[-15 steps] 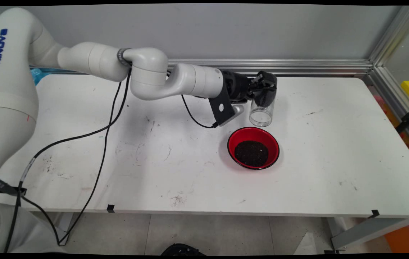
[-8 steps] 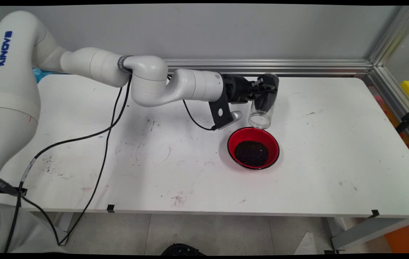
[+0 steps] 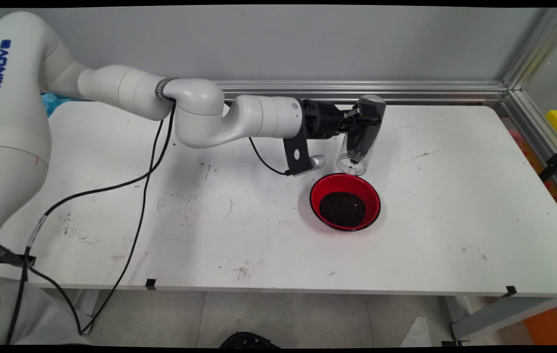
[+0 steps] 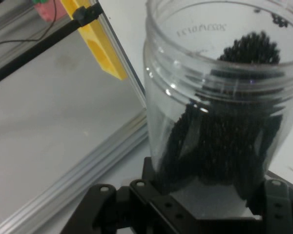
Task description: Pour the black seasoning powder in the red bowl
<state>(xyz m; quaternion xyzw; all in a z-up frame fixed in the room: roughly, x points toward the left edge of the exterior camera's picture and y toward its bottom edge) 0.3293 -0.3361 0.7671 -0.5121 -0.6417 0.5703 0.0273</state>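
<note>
While bare table (image 3: 454,206) spreads right of the red bowl (image 3: 345,201), the wall rail (image 3: 430,90) runs close behind. Clamped in the hand (image 3: 362,117), a clear jar (image 3: 360,142) of dark grains tilts mouth-down just above the bowl's far rim.

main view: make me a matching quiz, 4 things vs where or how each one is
Things:
1. clear jar
2. red bowl
3. gripper
4. black cable

States:
A. hangs from the arm across the table
B. rests on the table, dark grains inside
C. tilted mouth-down above the bowl's far rim
D. clamped on the jar

Pairs: 1-C, 2-B, 3-D, 4-A
</note>
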